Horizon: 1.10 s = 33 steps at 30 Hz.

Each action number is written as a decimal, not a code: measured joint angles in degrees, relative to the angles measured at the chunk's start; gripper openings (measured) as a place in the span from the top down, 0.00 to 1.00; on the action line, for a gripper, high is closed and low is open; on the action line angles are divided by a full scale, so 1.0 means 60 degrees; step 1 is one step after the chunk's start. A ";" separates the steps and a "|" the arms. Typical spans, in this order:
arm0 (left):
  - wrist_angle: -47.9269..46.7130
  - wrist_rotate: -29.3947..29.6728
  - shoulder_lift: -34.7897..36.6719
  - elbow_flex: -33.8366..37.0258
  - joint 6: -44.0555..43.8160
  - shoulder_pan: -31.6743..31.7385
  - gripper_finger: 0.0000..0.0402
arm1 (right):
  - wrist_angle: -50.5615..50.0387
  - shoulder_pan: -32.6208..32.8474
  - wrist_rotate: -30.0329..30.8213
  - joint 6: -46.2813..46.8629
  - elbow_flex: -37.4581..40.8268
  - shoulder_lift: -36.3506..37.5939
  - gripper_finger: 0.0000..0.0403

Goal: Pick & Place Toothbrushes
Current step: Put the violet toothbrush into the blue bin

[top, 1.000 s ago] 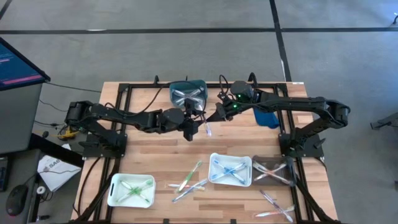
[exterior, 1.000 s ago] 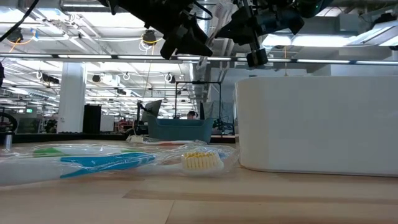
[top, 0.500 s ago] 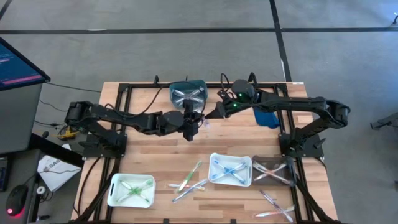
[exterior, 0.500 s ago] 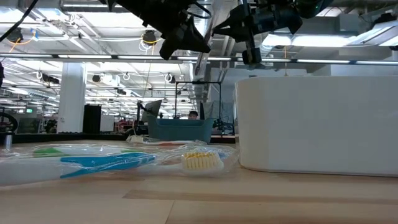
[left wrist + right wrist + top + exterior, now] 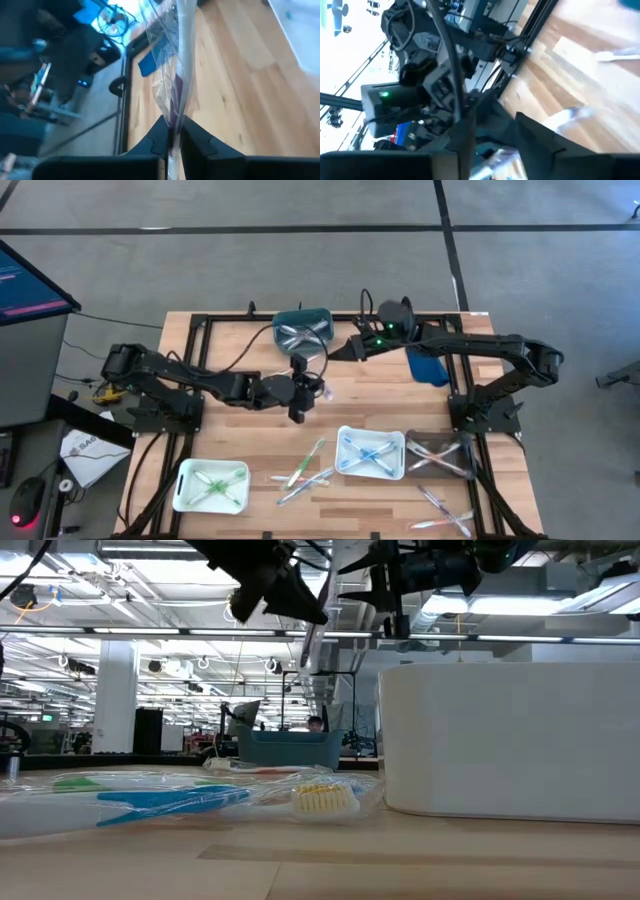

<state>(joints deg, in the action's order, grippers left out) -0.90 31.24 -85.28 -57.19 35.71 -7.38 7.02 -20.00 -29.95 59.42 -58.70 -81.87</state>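
My left gripper (image 5: 306, 392) (image 5: 172, 142) hangs over the table's middle, shut on a toothbrush (image 5: 175, 65) in a clear wrapper, which also shows in the low view (image 5: 312, 635). My right gripper (image 5: 350, 352) (image 5: 495, 145) stands just to the far right of it with its fingers apart and nothing clearly held between them. More wrapped toothbrushes lie in a teal bin (image 5: 303, 328) at the far edge. Loose ones lie on the wood near the front (image 5: 305, 467) (image 5: 440, 510), and others rest in the front trays. My left gripper pinches the wrapped toothbrush between its two fingers at the wrapper's near end (image 5: 173, 125). The fingers slant forward and down, and the toothbrush runs on from their tips, roughly along them. It is lifted clear of the table, slanting in the air, its wrapper crumpled.
At the front stand a white tray with green brushes (image 5: 210, 485), a white tray with blue ones (image 5: 370, 452) and a clear tray (image 5: 438, 455). A blue object (image 5: 428, 368) lies under the right arm. The low view shows a wrapped blue brush (image 5: 170, 802) beside a white tray wall (image 5: 510, 740).
The wrapped toothbrush has passed from my right gripper to my left. The left has shut on it and carried it a little toward the table's near left, while the right has opened, let go and tipped back toward the far edge.
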 joint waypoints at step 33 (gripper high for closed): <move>-0.8342 -0.4532 -0.4191 -0.6707 -0.2320 0.6097 0.96 | -0.2230 -0.1767 -0.3451 -0.3588 -0.0004 0.0218 0.63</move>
<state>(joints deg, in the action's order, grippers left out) -50.95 4.04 -110.43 -97.43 21.79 29.20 -6.35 -30.60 -50.66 37.89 -58.72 -80.56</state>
